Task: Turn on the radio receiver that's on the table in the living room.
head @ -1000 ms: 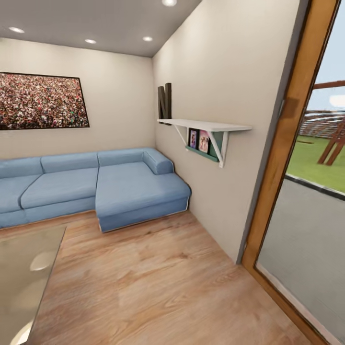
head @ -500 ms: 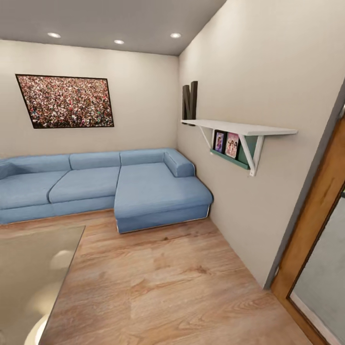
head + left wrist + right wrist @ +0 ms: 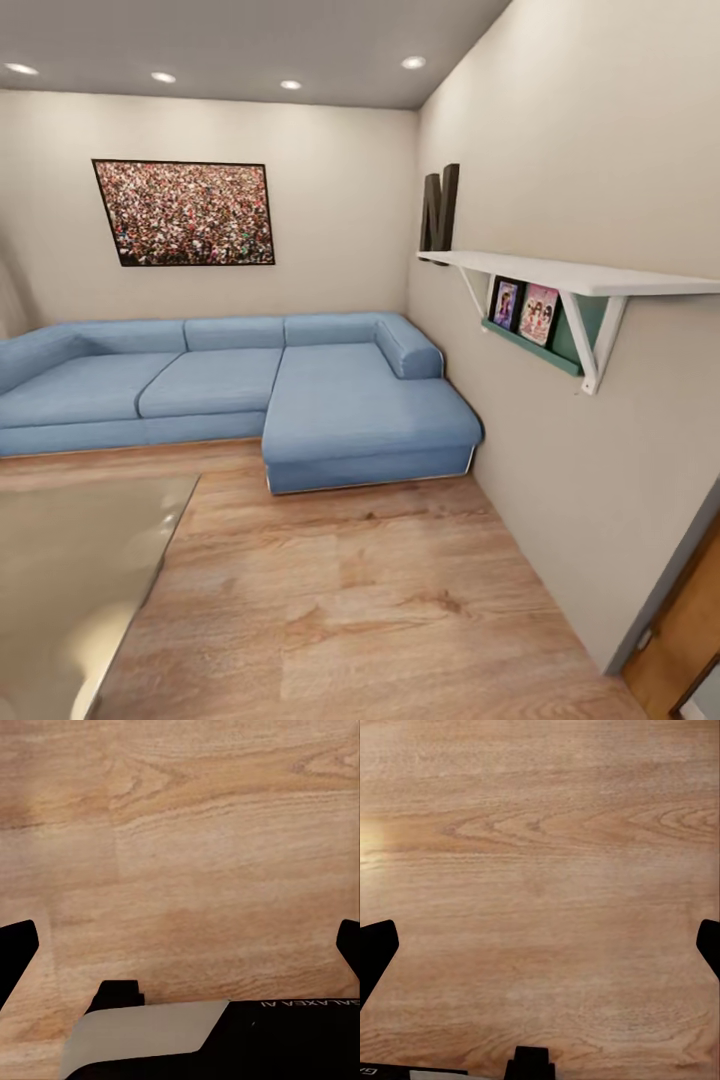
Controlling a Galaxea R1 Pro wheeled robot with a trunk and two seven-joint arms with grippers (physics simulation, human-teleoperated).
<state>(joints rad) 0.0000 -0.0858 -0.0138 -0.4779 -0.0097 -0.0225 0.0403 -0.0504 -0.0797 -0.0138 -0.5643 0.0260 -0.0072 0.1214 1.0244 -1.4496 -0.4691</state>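
A corner of the low table [image 3: 70, 560] with its grey glossy top lies at the lower left of the head view, and the ceiling lights are reflected in it. The radio receiver is out of view. In the left wrist view my left gripper [image 3: 184, 945] is open, its dark fingertips [image 3: 19, 949] wide apart over the light wood plank floor. My right gripper [image 3: 544, 945] hangs open the same way over the floor, with nothing between its fingers.
A blue sectional sofa [image 3: 330, 400] runs along the back wall and out along the right wall. A white wall shelf [image 3: 560, 275] with framed photos juts from the right wall. A wooden door frame [image 3: 685, 640] stands at the lower right. Wood floor [image 3: 350, 580] stretches between table and wall.
The camera has turned left: sofa, shelf and picture have slid right in the picture. The glass door with the garden has left the view. More of the table top shows.
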